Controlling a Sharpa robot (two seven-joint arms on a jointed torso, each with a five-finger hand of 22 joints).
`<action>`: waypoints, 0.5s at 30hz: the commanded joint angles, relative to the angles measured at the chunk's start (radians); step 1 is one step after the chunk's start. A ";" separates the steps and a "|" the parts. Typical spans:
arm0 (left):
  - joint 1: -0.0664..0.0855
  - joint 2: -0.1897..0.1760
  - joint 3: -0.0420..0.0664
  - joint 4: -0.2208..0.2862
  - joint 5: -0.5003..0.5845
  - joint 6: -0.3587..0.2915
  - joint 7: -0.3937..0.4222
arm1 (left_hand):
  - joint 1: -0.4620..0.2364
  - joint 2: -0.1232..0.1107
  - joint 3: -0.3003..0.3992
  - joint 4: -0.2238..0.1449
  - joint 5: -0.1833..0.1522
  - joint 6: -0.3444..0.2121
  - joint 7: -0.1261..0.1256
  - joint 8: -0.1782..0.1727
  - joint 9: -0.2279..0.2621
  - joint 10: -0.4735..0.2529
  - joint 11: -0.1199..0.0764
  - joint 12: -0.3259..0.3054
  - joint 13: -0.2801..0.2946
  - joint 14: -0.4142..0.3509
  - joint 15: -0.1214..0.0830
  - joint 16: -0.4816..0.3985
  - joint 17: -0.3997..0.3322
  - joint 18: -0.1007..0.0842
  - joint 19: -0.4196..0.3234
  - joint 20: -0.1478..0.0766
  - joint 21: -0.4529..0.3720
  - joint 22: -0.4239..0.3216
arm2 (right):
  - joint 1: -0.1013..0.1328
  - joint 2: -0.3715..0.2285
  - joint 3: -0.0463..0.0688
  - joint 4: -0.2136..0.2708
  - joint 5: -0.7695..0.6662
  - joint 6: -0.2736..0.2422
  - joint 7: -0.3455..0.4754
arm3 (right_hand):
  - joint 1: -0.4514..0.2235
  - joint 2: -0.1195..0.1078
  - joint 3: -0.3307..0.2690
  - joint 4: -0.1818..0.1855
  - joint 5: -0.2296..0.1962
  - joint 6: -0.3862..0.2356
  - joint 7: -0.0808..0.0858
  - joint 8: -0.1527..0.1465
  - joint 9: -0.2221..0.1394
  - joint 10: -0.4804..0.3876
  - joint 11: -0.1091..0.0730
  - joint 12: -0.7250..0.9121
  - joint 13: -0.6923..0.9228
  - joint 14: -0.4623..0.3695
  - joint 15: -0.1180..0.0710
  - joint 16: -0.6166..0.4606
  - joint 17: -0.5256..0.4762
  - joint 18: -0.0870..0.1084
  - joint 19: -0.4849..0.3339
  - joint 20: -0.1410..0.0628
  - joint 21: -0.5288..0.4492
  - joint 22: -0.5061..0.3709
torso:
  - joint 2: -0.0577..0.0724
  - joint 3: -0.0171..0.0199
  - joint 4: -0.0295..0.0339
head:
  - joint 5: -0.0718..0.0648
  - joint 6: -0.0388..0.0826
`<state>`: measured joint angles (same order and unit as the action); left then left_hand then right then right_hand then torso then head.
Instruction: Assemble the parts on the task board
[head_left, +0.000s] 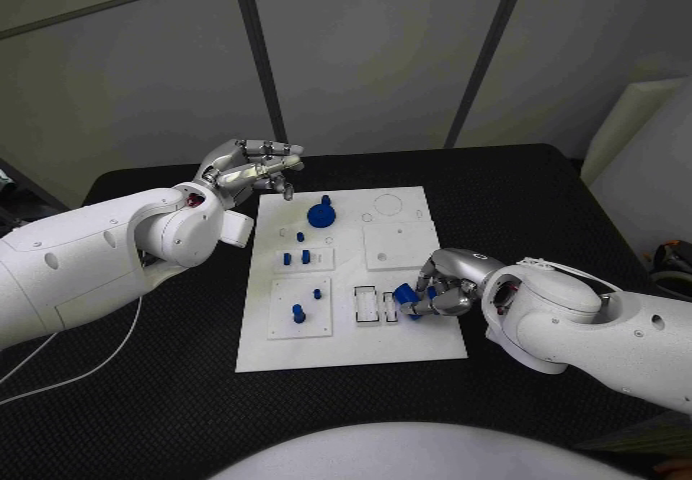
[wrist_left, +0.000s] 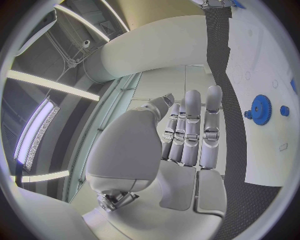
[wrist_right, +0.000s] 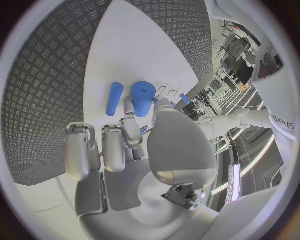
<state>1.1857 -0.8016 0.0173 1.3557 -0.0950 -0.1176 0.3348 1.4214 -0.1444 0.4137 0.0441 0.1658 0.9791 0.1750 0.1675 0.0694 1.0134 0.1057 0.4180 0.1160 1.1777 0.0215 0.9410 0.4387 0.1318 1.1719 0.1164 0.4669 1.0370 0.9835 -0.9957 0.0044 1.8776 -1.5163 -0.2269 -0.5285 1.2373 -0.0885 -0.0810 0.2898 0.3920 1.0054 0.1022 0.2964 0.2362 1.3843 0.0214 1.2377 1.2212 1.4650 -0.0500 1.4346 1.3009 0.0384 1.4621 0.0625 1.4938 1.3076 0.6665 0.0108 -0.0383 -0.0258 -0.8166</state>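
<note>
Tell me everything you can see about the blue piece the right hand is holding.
The blue piece is a short, smooth cylinder that looks like matte plastic, with a flat round end. The right hand pinches it between its fingertips, tilted, over the task board near the board's right edge, by the small rectangular slots. Whether its lower end touches the board cannot be told. A thinner blue rod lies flat on the board below.

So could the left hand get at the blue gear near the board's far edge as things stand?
Probably yes. The left hand hovers by the task board's far left corner, holding nothing, and the blue gear lies close by with bare board between them.
</note>
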 joint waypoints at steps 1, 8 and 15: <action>0.001 0.000 0.001 0.002 0.003 0.009 0.008 | -0.004 0.009 -0.006 -0.001 0.002 0.003 0.004 0.006 -0.001 -0.007 0.000 0.005 0.000 -0.009 0.001 -0.004 -0.001 0.051 -0.006 0.002 -0.002 -0.001 | -0.007 0.004 -0.005 -0.003 -0.005 0.007 -0.018 | 0.006 0.015 -0.006 -0.001 0.011 -0.003 -0.007 0.005 0.002 0.001 -0.005 0.003 0.003 0.057 0.000 0.006 0.001 -0.012 0.033 0.002 0.006 0.175 | 0.000 -0.0005 -0.0007 | 0.000 0.000; 0.001 0.000 0.001 0.001 0.003 0.010 0.008 | -0.004 0.009 -0.006 -0.001 0.002 0.003 0.004 0.006 -0.001 -0.007 0.000 0.005 0.000 -0.009 0.001 -0.004 -0.001 0.051 -0.006 0.002 -0.002 -0.001 | -0.009 0.008 -0.005 -0.004 -0.005 -0.014 -0.023 | 0.025 0.023 -0.014 -0.003 0.037 -0.007 -0.007 0.013 0.012 0.003 -0.006 0.003 0.009 0.057 -0.001 0.006 0.002 -0.012 0.033 0.001 0.006 0.175 | -0.001 -0.0005 -0.0008 | -0.002 0.002; 0.001 0.000 0.001 0.001 0.003 0.010 0.007 | -0.004 0.009 -0.006 -0.001 0.002 0.003 0.004 0.006 -0.001 -0.007 0.000 0.005 0.000 -0.009 0.001 -0.004 -0.001 0.051 -0.006 0.002 -0.002 -0.001 | -0.009 0.009 -0.005 -0.001 -0.006 -0.034 -0.025 | 0.050 0.030 -0.020 -0.004 0.077 -0.004 -0.010 0.024 0.024 0.005 -0.008 0.003 0.015 0.058 -0.003 0.006 0.004 -0.012 0.035 -0.001 0.008 0.177 | -0.001 -0.0008 -0.0007 | -0.002 0.003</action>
<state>1.1857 -0.8016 0.0173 1.3553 -0.0950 -0.1170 0.3345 1.4214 -0.1444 0.4137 0.0441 0.1658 0.9792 0.1750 0.1675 0.0696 1.0134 0.1057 0.4180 0.1160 1.1777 0.0215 0.9410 0.4388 0.1318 1.1718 0.1164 0.4669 1.0371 0.9787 -0.9871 0.0032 1.8765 -1.5223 -0.2523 -0.5385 1.2752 -0.0618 -0.0955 0.2849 0.4610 1.0005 0.0973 0.3139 0.2574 1.3851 0.0207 1.2377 1.2348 1.4650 -0.0499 1.4345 1.3029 0.0385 1.4620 0.0625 1.4977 1.3075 0.6658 0.0104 -0.0389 -0.0277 -0.8137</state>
